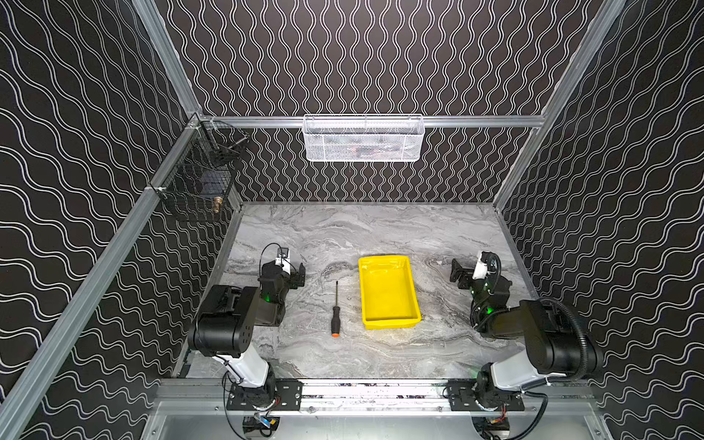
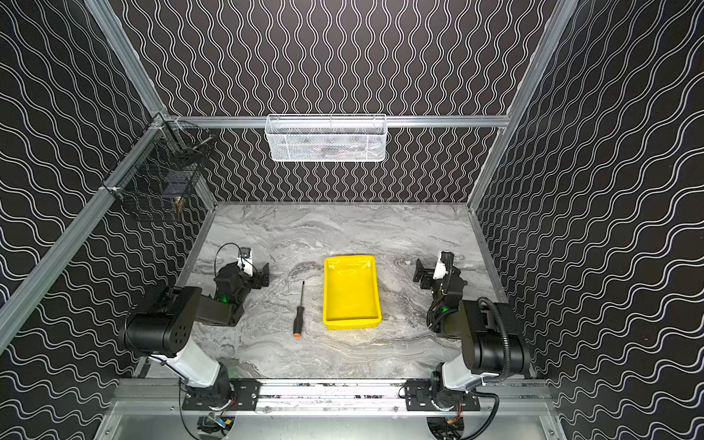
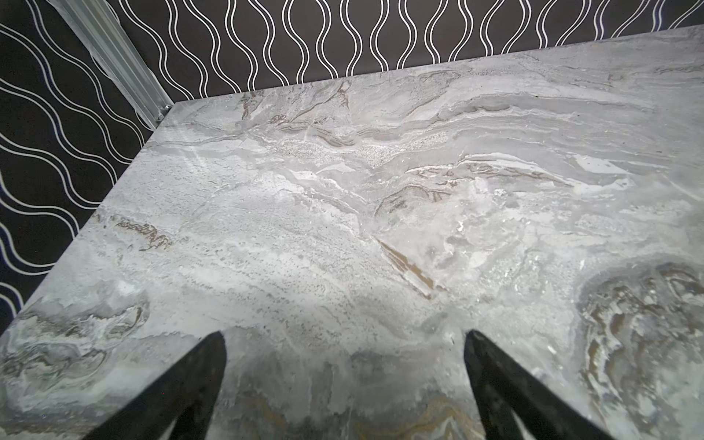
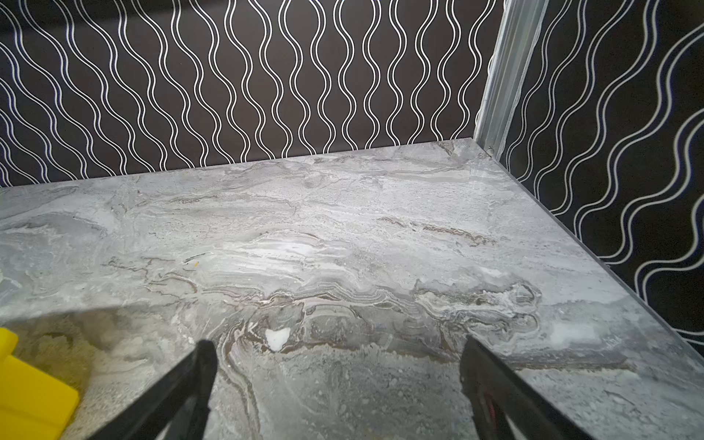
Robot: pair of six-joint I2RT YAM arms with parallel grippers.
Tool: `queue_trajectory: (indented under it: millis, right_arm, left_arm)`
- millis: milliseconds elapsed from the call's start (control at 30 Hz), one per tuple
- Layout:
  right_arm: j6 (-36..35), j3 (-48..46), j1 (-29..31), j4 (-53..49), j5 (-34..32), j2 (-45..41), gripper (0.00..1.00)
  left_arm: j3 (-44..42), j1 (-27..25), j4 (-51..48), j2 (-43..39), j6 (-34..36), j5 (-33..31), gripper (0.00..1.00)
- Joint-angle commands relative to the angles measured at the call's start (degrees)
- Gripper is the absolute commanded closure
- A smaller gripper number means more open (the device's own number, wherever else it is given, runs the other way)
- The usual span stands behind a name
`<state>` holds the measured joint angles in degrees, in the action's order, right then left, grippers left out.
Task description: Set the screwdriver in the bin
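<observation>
Screwdriver [image 1: 335, 310] lies beside bin [image 1: 392, 323]; any lettering unreadable.

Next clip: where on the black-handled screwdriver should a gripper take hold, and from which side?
Grip the slim black-handled screwdriver by its thick black handle, coming straight down and closing across its width. It lies flat on the grey marbled table, both sides free; the thin metal shaft offers less hold. The open left gripper looks nearest.

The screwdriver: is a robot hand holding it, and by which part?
No, nothing is held. The screwdriver lies on the table beside the bin, and the left gripper and right gripper are both open and empty.
</observation>
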<state>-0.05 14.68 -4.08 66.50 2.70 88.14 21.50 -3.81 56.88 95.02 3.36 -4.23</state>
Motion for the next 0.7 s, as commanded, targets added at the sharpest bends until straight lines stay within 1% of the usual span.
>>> queue_trajectory:
  millis: [0,667]
  right_arm:
    - [-0.6,0.3,0.1,1.3,0.5,0.1,0.01]
    - [-0.5,0.4,-0.1,1.1,0.7,0.1,0.0]
  left_arm:
    - [0.1,0.0,1.0,-0.1,0.8,0.3,0.01]
    - [0.0,0.7,1.1,-0.2,0.4,1.0,0.01]
